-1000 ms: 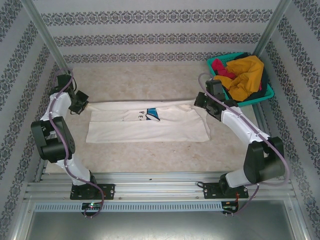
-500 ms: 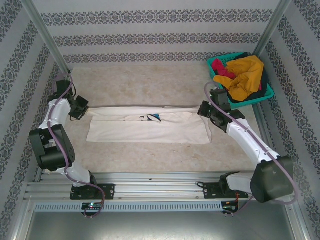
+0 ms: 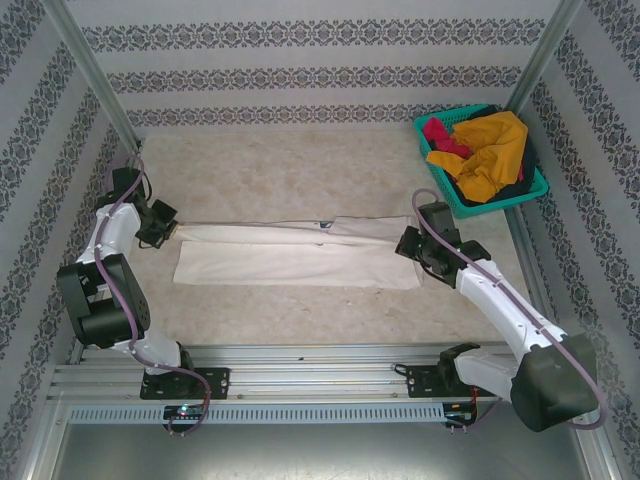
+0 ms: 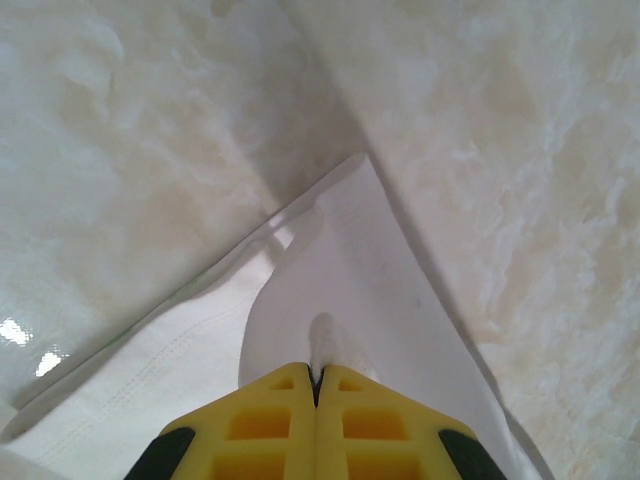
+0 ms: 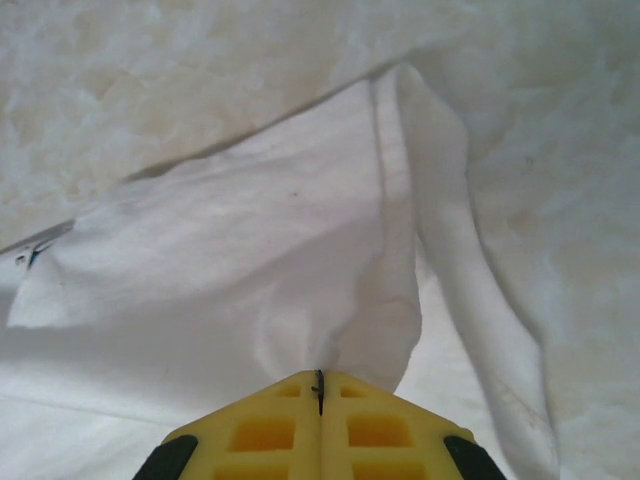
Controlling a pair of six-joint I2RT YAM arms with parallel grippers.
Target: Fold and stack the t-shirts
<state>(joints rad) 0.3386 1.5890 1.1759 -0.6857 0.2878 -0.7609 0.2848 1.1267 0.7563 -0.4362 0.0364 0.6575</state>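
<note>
Left tool (image 3: 170,228) pinched shut on the left end of the cream-white t-shirt (image 3: 300,262). Right tool (image 3: 404,243) pinched shut on its right end. Shirt stretched between them, a long folded band across mid-table (image 3: 300,165). Bare surface beyond and in front. Teal basket (image 3: 448,196) of bunched shirts (image 3: 490,150) in the far right corner, apart from the right tool.
</note>
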